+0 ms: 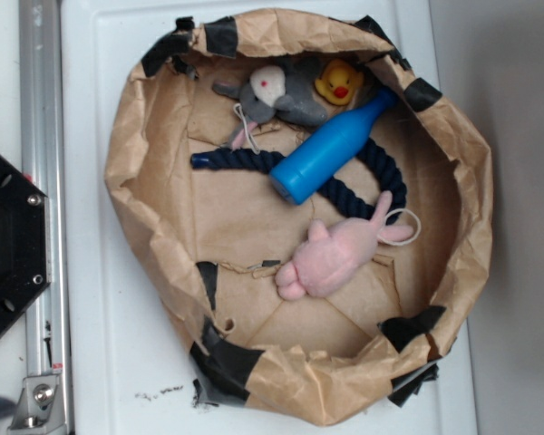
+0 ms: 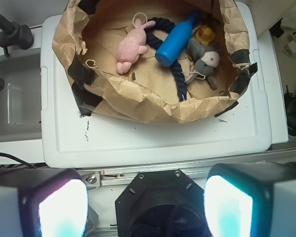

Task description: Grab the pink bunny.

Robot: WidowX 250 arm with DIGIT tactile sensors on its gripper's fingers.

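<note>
One target: pink bunny, lower right of centre in the exterior view; lying flat, one end touching the rope
Gripper: fingers wide apart, holding nothing; well back from the basin
Approach: descend over the body, avoid the string loop
Paper basin: also holds blue bottle, rope, grey plush, duck

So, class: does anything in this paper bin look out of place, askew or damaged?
The bin itself: crumpled brown paper patched with black tape, its rim uneven. The blue bottle lies on its side across the rope. The pink bunny lies intact, apart from the bottle but touching the rope.
</note>
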